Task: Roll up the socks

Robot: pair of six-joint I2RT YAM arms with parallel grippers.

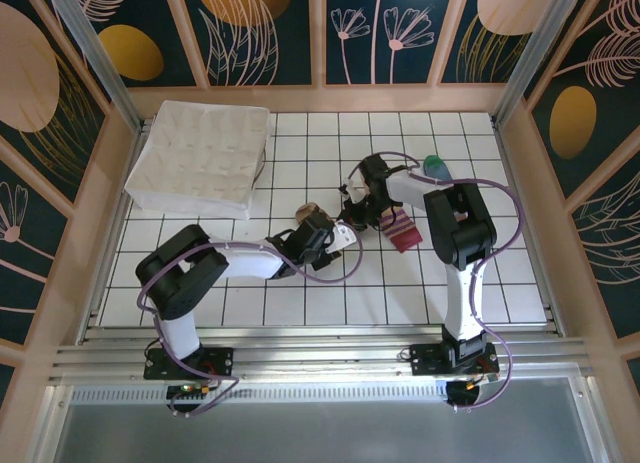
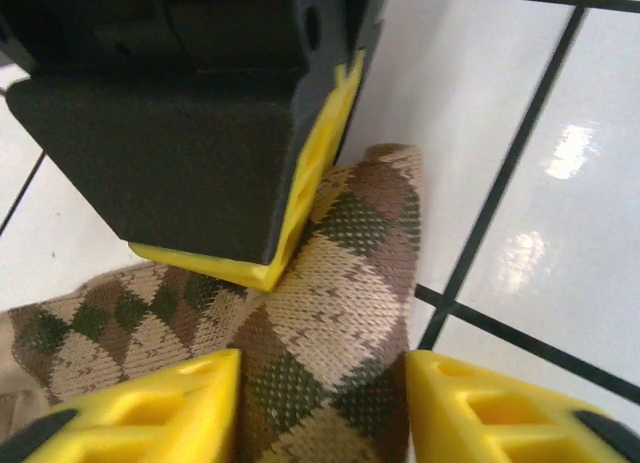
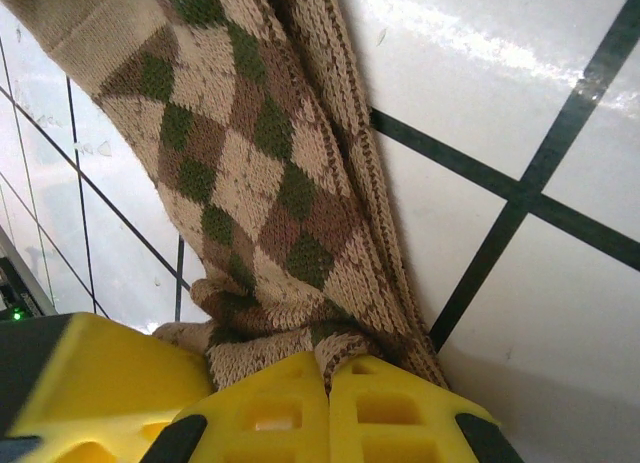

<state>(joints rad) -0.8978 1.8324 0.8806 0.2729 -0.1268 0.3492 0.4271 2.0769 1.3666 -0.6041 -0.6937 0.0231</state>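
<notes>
The tan-and-brown argyle sock (image 1: 306, 214) lies mid-table between the two arms. In the left wrist view it (image 2: 330, 283) fills the gap between my left gripper's (image 2: 320, 368) yellow fingers (image 2: 170, 408), which are closing on it. My right gripper (image 3: 330, 368) is shut, pinching a bunched end of the argyle sock (image 3: 250, 173). From above, the left gripper (image 1: 335, 238) and the right gripper (image 1: 350, 213) nearly touch. A beige sock with a pink-purple striped cuff (image 1: 401, 229) lies under the right arm. A blue-grey sock with a green toe (image 1: 436, 166) lies further back.
A white box with compartments sits at the back left of the tiled table (image 1: 300, 293). Wooden frame walls close in the sides and back. The right gripper's black body (image 2: 180, 113) looms close above the sock in the left wrist view.
</notes>
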